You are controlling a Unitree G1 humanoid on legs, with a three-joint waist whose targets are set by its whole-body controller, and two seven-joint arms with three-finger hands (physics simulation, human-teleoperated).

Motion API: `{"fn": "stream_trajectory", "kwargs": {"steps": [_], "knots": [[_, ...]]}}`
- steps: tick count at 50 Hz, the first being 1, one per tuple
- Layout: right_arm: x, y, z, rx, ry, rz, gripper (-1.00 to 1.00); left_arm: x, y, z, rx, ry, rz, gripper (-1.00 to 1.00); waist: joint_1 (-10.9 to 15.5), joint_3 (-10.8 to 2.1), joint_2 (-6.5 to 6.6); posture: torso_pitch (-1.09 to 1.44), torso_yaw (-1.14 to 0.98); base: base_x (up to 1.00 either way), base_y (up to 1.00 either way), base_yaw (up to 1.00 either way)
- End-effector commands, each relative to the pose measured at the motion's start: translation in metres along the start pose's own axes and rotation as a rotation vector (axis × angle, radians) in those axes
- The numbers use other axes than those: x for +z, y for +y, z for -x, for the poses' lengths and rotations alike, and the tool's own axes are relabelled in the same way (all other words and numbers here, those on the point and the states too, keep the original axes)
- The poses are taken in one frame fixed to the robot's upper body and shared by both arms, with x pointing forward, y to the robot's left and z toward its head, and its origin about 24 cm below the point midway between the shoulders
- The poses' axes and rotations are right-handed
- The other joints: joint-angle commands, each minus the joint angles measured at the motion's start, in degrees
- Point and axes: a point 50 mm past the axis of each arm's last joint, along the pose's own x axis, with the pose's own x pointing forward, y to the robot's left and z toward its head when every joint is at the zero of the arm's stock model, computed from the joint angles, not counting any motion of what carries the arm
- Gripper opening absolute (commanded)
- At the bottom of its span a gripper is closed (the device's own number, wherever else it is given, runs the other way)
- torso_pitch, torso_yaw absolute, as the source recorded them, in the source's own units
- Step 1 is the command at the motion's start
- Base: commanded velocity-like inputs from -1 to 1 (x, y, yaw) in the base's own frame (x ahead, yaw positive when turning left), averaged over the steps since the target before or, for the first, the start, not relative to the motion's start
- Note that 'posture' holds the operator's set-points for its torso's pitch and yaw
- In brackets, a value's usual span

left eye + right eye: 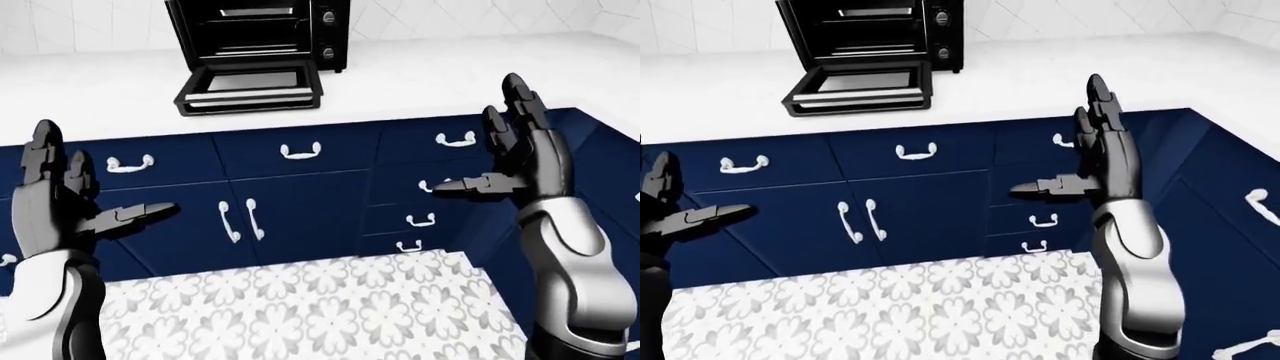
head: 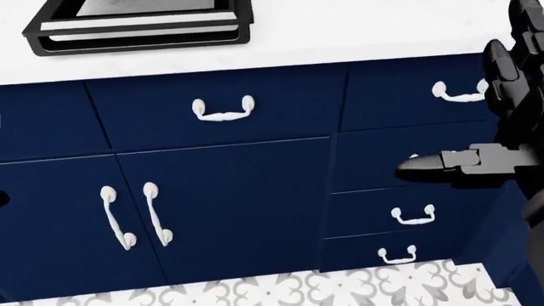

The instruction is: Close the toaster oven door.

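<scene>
A black toaster oven (image 1: 258,30) stands on the white counter (image 1: 100,90) at the top of the left-eye view. Its door (image 1: 250,88) is folded down flat and open toward me; part of the door also shows in the head view (image 2: 140,22). My left hand (image 1: 75,199) is raised at the lower left, fingers spread open and empty. My right hand (image 1: 515,146) is raised at the right, fingers spread open and empty. Both hands are well below and away from the oven, in front of the cabinets.
Navy cabinets (image 1: 300,202) with white handles (image 1: 300,151) run under the counter. A side run of navy cabinets (image 1: 1230,195) stands at the right. The floor (image 1: 300,307) has a grey flower pattern. White tiled wall (image 1: 450,15) behind the counter.
</scene>
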Motion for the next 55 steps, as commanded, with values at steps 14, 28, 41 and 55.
{"fn": "stream_trajectory", "kwargs": {"steps": [14,28,41,55], "knots": [[0.0161,-0.0013,0.0,-0.005,-0.082,0.02,1.0,0.0161,-0.0022,-0.0009,-0.012,-0.086,-0.003,1.0,-1.0,-0.53,1.55,0.0,0.0,0.14,0.13,0.0],[0.0167,-0.0015,0.0008,-0.007,-0.084,0.019,1.0,0.0157,-0.0014,-0.0007,-0.011,-0.085,-0.004,1.0,0.0,-0.89,-0.91,0.0,0.0,0.14,0.13,0.0],[0.0176,-0.0022,0.0001,-0.009,-0.086,0.019,1.0,0.0158,-0.0015,-0.0009,-0.01,-0.086,-0.005,1.0,-1.2,-0.91,3.37,0.0,0.0,0.14,0.13,0.0],[0.0208,-0.0022,0.0003,-0.008,-0.091,0.017,1.0,0.0168,-0.0015,-0.0006,-0.01,-0.087,-0.004,1.0,0.1,-1.35,-2.77,0.0,0.0,0.14,0.12,0.0]]}}
